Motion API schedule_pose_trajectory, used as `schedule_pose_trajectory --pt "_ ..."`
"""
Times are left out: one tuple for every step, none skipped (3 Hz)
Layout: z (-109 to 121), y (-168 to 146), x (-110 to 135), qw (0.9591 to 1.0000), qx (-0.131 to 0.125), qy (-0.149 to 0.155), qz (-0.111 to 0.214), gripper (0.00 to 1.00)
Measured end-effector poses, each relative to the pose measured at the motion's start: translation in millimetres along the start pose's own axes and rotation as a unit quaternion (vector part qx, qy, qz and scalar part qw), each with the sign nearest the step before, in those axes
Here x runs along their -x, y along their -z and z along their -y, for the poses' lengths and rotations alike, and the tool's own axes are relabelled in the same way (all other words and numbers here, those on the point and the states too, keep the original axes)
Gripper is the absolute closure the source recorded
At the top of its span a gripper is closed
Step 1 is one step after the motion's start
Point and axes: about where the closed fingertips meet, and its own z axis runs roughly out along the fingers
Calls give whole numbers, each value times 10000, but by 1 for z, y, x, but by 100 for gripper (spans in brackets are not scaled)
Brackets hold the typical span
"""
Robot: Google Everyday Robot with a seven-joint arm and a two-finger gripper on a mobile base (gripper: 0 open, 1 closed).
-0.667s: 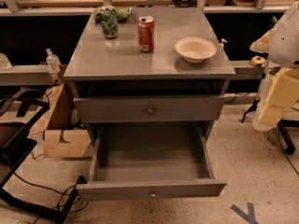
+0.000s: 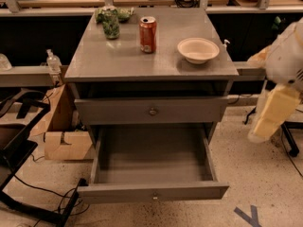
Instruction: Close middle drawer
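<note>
The middle drawer (image 2: 152, 191) is pulled far out at the bottom of the grey cabinet. It is a shallow empty tray (image 2: 151, 155) with a low face panel and a small round knob (image 2: 155, 196). Above it, a taller drawer face with a bigger knob (image 2: 152, 111) sits shut. My arm and gripper (image 2: 265, 126) hang as a cream-coloured shape to the right of the cabinet, level with the drawers and apart from them, touching nothing.
On the cabinet top (image 2: 94, 56) stand a red can (image 2: 147, 34), a white bowl (image 2: 198, 49) and a green bag (image 2: 111, 21). A cardboard box (image 2: 66, 143) and cables lie at the left. A chair base (image 2: 291, 143) stands at the right. Blue tape (image 2: 248, 215) marks the floor.
My arm at the right has dropped slightly lower. The middle drawer stands out as far as before.
</note>
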Motion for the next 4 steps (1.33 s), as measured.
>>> schedule_pose_trajectory --pt "-14 -62 -17 9983 216 -211 496 25" --pt "-43 -165 -40 9898 510 -563 1209 56" --pt "-71 -245 -54 9791 679 -1068 1590 80" --pt "-108 -309 -76 9694 679 -1697 1641 100"
